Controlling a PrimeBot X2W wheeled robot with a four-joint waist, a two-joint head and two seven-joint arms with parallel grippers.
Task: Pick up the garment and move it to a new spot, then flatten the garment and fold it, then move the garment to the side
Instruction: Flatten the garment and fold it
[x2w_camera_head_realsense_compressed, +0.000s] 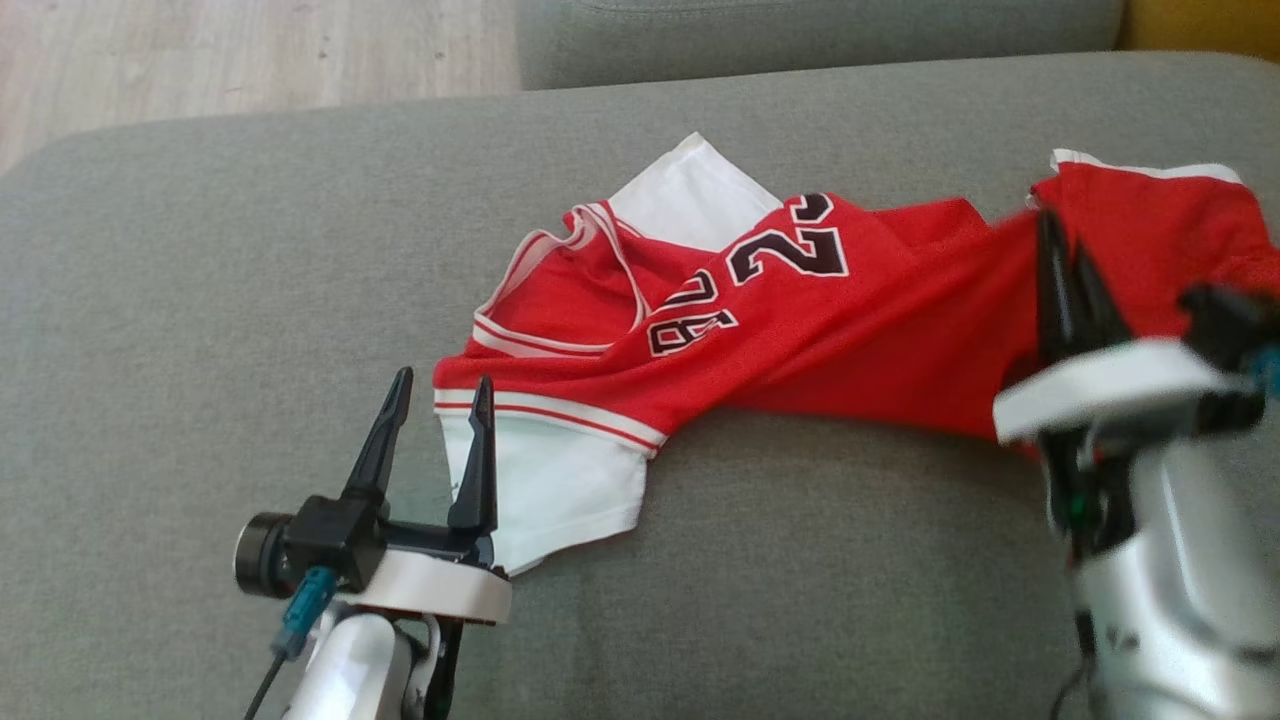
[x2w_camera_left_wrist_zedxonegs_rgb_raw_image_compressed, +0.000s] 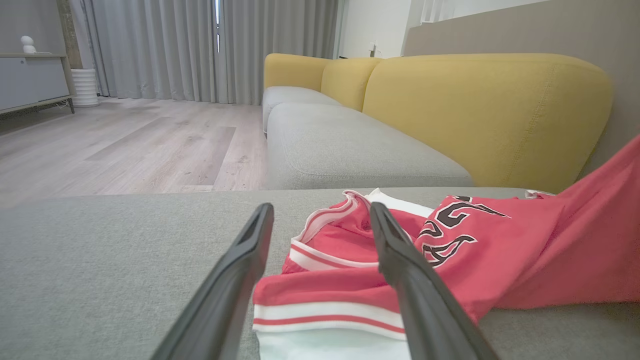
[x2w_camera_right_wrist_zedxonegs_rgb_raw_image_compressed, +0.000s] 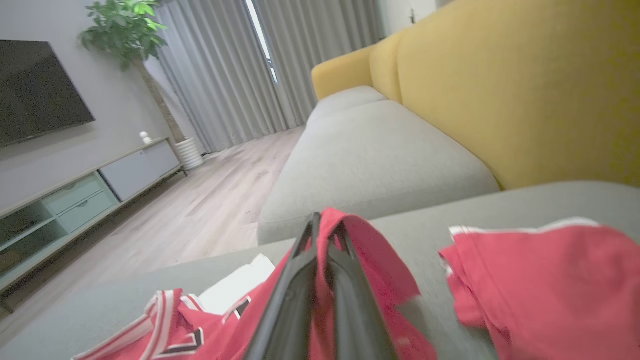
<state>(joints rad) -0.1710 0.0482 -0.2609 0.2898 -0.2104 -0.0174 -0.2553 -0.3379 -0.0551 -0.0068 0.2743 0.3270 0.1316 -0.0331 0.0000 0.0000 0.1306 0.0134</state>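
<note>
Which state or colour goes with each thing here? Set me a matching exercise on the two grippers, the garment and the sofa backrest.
Column one:
1. left gripper
2. right gripper
3. garment
4. sofa backrest

Column two:
a. yellow
b. shut, pinching red fabric
c. open, at the white-striped end of the cloth
d. crumpled on the grey seat cushion

Pairs: 1-c; 2-b; 3-d; 4-a

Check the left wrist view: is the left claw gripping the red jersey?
No, the left claw stands open, its fingers spread wide apart, and the jersey lies loose with nothing pinched between them.
</note>
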